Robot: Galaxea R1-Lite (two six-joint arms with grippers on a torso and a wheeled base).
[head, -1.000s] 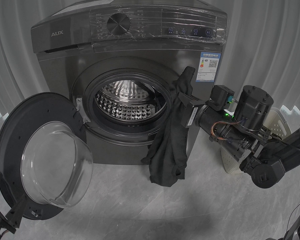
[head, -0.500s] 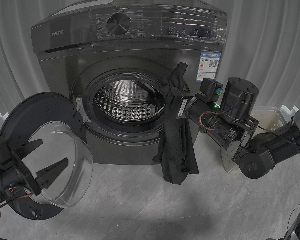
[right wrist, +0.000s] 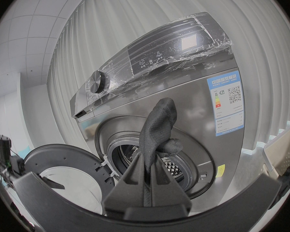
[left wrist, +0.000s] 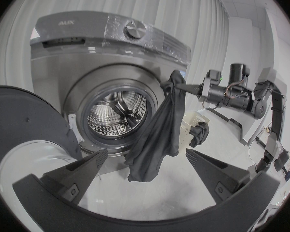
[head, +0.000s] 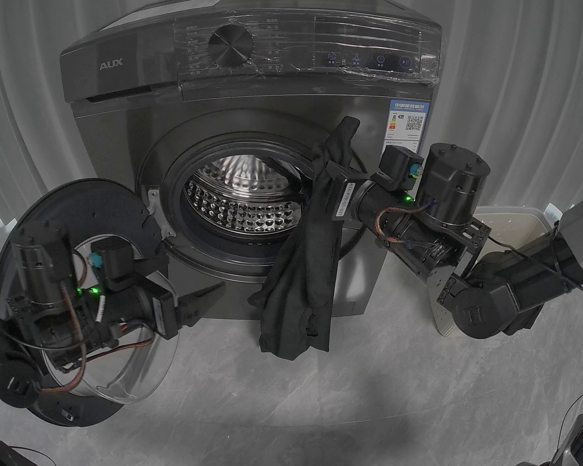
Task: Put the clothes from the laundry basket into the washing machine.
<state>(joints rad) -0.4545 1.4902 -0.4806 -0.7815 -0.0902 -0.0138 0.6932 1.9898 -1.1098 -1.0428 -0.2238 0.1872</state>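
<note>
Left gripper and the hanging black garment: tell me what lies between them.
Nothing: in the head view the gap from the open left gripper to the black garment shows only the washing machine's front behind.

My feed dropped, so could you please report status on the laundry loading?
Right gripper shut on long dark grey garment, hanging before grey washing machine's open drum, right side. Left gripper open, low by round open door. Nothing blocking drum mouth.
</note>
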